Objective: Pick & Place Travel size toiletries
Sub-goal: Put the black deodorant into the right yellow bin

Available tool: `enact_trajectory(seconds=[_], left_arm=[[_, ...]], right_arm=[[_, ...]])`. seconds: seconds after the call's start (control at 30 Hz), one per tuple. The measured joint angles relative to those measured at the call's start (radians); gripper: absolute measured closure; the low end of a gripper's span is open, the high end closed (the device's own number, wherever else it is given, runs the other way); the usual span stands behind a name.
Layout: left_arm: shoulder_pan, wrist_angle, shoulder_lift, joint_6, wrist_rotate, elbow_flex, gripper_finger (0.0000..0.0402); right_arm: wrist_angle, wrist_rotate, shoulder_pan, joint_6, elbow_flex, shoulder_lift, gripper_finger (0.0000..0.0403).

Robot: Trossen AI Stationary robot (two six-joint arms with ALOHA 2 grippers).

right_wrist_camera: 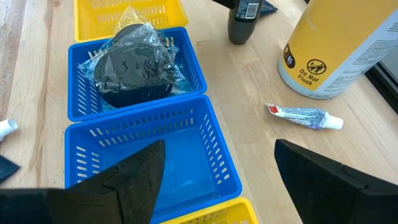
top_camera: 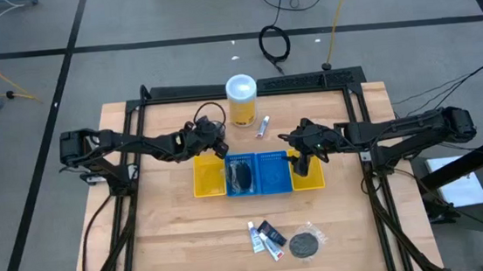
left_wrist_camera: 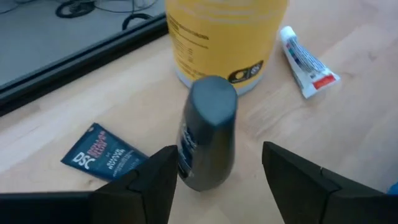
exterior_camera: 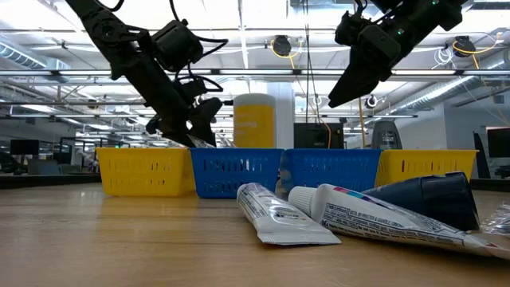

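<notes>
Pale wood-grain table (top_camera: 189, 237), slatted plastic trays (right_wrist_camera: 186, 155), crinkly clear wrap (right_wrist_camera: 146, 43)

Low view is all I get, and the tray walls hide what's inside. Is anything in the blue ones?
Observer: Yes. The right wrist view shows a black disc in clear wrap lying in one blue tray. The neighbouring blue tray is empty.
Visitor: And the left claw behind the trays, is it carrying something?
Observer: No. The left claw is open, and a short dark tube stands upright on the table between its fingers.
Visitor: Anything else near it?
Observer: A white tube lies beside the yellow canister.
</notes>
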State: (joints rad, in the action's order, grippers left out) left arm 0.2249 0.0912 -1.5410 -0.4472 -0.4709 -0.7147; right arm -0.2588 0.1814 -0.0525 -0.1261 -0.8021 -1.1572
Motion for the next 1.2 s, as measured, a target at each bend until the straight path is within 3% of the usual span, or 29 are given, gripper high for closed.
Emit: enact_trajectory(seconds=[0.5,1.2], left_arm=[[0.004,0.058,-0.001,-0.009,-0.062,0.000,0.0172],[0.030,0.169,-0.098,0.002,-0.110,-0.001,0.0172]], right_arm=[[0.000,0.000,0.000,0.000,0.000,0.000,0.0110],[0.000,0.000,0.000,0.004,0.000,0.000,0.0110]])
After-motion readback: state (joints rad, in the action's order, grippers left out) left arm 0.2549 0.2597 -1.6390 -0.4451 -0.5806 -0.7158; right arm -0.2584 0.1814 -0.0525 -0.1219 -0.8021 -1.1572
